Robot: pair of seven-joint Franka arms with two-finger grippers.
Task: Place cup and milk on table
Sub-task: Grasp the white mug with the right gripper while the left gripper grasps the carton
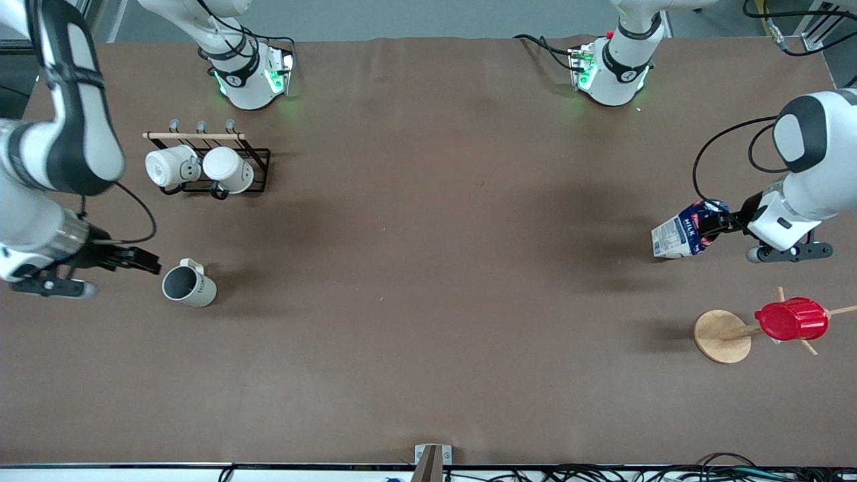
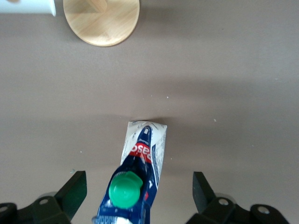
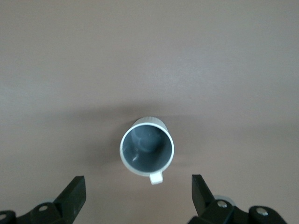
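The cup stands upright on the brown table toward the right arm's end, its dark inside showing; in the right wrist view its small handle points toward the gripper. My right gripper is open and empty high above the table, off to the side of the cup, apart from it. The milk stands on the table toward the left arm's end. My left gripper is open over the milk's green-capped top, fingers wide on either side and not touching it.
A black rack with two white mugs stands between the cup and the right arm's base. A wooden disc with pegs carries a red ribbed cup, nearer the front camera than the milk.
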